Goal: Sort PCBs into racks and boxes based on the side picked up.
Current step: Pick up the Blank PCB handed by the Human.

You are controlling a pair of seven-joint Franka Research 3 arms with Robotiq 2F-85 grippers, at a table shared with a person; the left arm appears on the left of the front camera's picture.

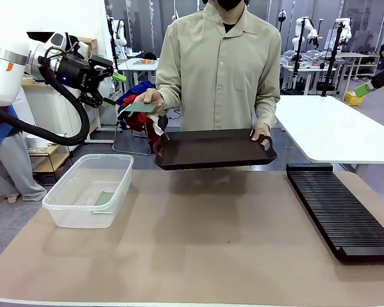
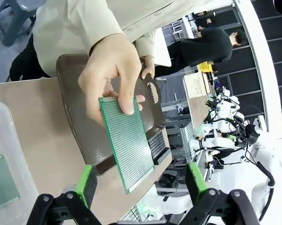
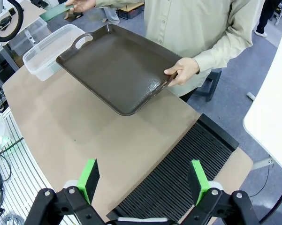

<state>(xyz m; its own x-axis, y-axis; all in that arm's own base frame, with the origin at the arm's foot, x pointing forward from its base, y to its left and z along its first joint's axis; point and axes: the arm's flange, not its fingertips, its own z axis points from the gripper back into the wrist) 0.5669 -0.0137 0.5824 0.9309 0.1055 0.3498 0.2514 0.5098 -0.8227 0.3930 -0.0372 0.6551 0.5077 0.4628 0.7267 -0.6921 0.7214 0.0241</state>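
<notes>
A person's hand point(image 2: 111, 70) holds out a green PCB point(image 2: 126, 140), also seen in the front view point(image 1: 140, 106). My left gripper point(image 2: 141, 183) is open. The board's near end is still just beyond its green pads point(image 2: 87, 182) and touches neither. A second PCB point(image 1: 104, 198) lies in the clear box point(image 1: 118, 185) at the table's left. The long black rack point(image 1: 342, 211) lies at the right. My right gripper point(image 3: 143, 180) hangs open and empty high above the rack point(image 3: 187, 173). One of its green fingertips point(image 1: 364, 89) shows at the right edge.
The person's other hand holds a dark brown tray point(image 1: 214, 148) tilted above the table's far edge, with nothing on it. The brown table mat point(image 1: 204, 236) is bare between box and rack. A white table point(image 1: 332, 128) stands behind at the right.
</notes>
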